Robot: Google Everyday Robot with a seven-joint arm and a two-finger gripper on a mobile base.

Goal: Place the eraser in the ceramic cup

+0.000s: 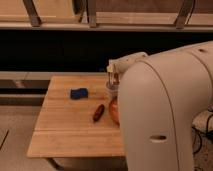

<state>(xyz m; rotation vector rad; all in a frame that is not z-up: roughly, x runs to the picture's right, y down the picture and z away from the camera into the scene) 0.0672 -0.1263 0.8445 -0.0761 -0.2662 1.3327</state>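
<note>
My gripper [113, 80] hangs fingers down just above the white ceramic cup [110, 92], which stands on the wooden table's right side, partly hidden behind my arm. A small reddish piece shows between the fingers; it looks like the eraser [115, 78], held upright over the cup's mouth. My large white arm covers the right part of the view.
An orange bowl [114, 111] sits right in front of the cup, half hidden by my arm. A blue block [78, 93] lies left of the cup. A dark red-brown oblong thing [98, 112] lies left of the bowl. The wooden table [65, 132] stands before a dark wall.
</note>
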